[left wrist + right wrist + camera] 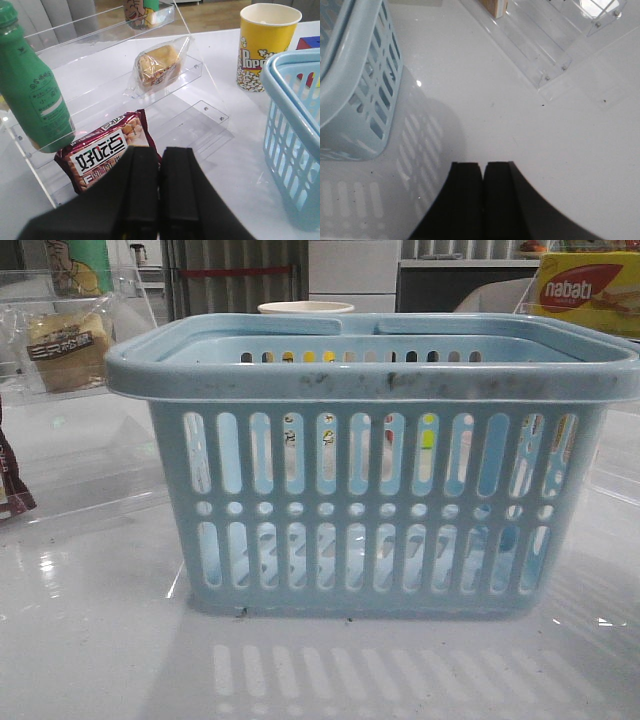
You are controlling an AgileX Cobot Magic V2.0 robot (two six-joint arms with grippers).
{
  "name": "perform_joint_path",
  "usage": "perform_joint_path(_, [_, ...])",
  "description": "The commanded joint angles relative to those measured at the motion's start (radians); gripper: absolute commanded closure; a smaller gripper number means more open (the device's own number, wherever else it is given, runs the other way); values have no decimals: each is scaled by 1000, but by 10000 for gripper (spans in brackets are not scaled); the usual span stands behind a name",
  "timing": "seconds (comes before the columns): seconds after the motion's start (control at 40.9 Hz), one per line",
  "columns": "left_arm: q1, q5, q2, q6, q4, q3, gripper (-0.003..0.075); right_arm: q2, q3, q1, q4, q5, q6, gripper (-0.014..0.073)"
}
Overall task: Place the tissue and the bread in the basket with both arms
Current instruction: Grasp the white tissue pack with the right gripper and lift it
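Note:
The light-blue slotted basket fills the middle of the front view; part of it shows in the left wrist view and in the right wrist view. The bread, a pale loaf in a clear bag with a dark label band, lies on a clear acrylic shelf at the far left; it also shows in the left wrist view. My left gripper is shut and empty, over a dark red snack pack. My right gripper is shut and empty above bare white table beside the basket. The tissue is out of view.
A clear tiered acrylic shelf holds a green bottle and a dark red snack pack. A yellow popcorn cup stands behind the basket. A yellow-red nabati box sits far right. Another clear rack lies near my right gripper.

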Motion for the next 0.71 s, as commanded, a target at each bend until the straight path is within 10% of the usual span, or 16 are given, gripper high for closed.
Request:
perform_joint_path(0.0, [-2,-42,9,-7,-4,-31,530,20,-38,0,4,-63,-4,538])
perform_joint_path(0.269, [-2,16,9,-7,-4,-31,195,52,-38,0,4,-75,-4,86])
perform_joint_path(0.685, [-2,23,9,-7,-4,-31,269,211,-201,-142,4,-71,-3,73])
